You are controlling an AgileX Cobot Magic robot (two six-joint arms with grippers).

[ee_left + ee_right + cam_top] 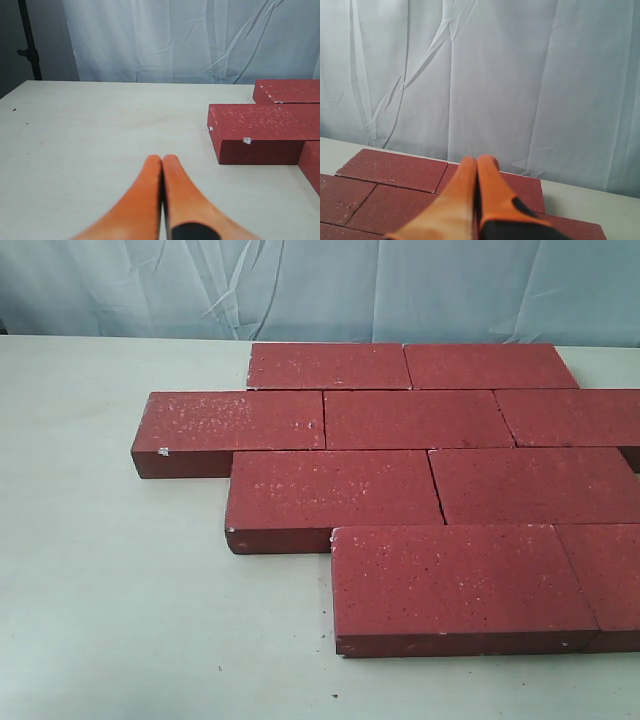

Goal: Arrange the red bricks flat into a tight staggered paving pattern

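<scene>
The left tool (pixel 162 159) is seen closest in its wrist view. Its two orange fingers (pixel 140 200) are pressed together with nothing between them, above a bare part of the pale worktop (pixel 110 590) and apart from the bricks. The right tool (pixel 476 161) is also closed to a point and empty, and it is held over the paved area.

The red bricks (pixel 415 418) are laid flat on the worktop in four rows, edge to edge with only thin dark joints. Nine can be counted in the exterior view.

- **The nearest row (pixel 460 585):** one whole brick is seen, and part of a second that is cut by the right edge of the picture.
- **The second row (pixel 335 495):** it is begun further to the left and two bricks are shown.
- **The third row (pixel 230 425):** it is begun further left again and three bricks are shown. A small white chip (pixel 163 451) is seen on its left end face.
- **The farthest row (pixel 325 365):** it is made of two bricks and is set back to the right.

The joints of one row are never in line with those of the next row. Behind everything a creased white cloth (pixel 150 290) is hung.
</scene>
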